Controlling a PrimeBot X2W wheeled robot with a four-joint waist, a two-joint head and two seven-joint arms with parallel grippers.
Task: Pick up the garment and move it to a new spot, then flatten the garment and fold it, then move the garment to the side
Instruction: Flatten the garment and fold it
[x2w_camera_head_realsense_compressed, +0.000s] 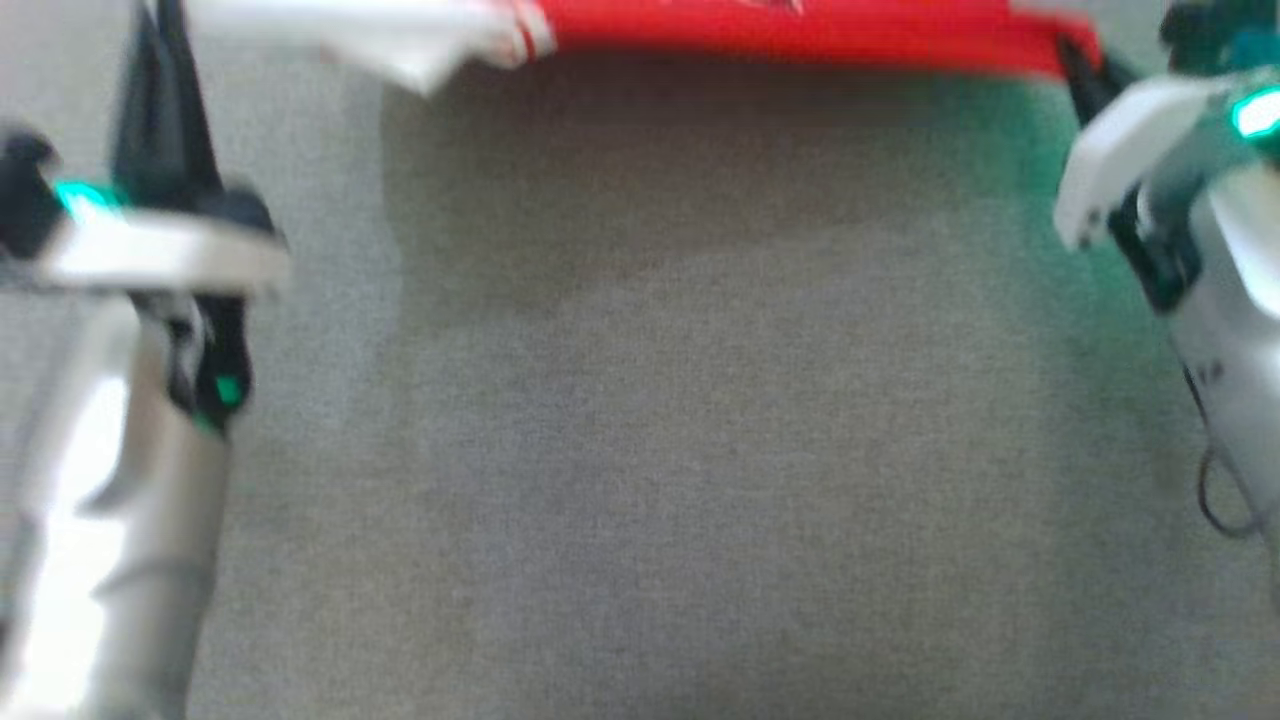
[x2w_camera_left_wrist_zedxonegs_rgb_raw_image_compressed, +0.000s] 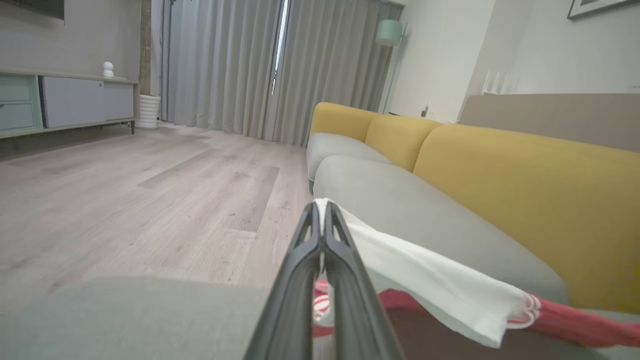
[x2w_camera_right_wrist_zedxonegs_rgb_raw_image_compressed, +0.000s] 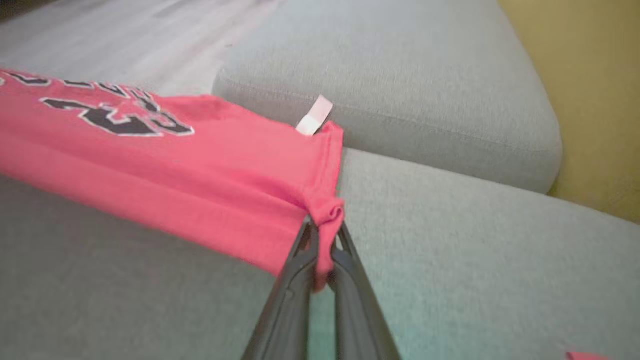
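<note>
Head view: red-and-white garment (x2w_camera_head_realsense_compressed: 800, 30) stretched along top edge of frame, over grey sofa seat (x2w_camera_head_realsense_compressed: 700, 450). Left gripper (x2w_camera_left_wrist_zedxonegs_rgb_raw_image_compressed: 322, 215) clamped on its white end, right gripper (x2w_camera_right_wrist_zedxonegs_rgb_raw_image_compressed: 322, 235) pinching its red corner. Yellow backrest (x2w_camera_left_wrist_zedxonegs_rgb_raw_image_compressed: 525, 190) right of frame; wood floor (x2w_camera_left_wrist_zedxonegs_rgb_raw_image_compressed: 125, 200) left; grey curtains (x2w_camera_left_wrist_zedxonegs_rgb_raw_image_compressed: 225, 65) upper left.

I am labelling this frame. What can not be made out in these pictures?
- Head view: garment blurred, cut off by the top edge; shape unknown.
- Left wrist view: the left gripper hides the fabric behind it.
- Right wrist view: the print cut off by the left edge; white tag too small to read.
</note>
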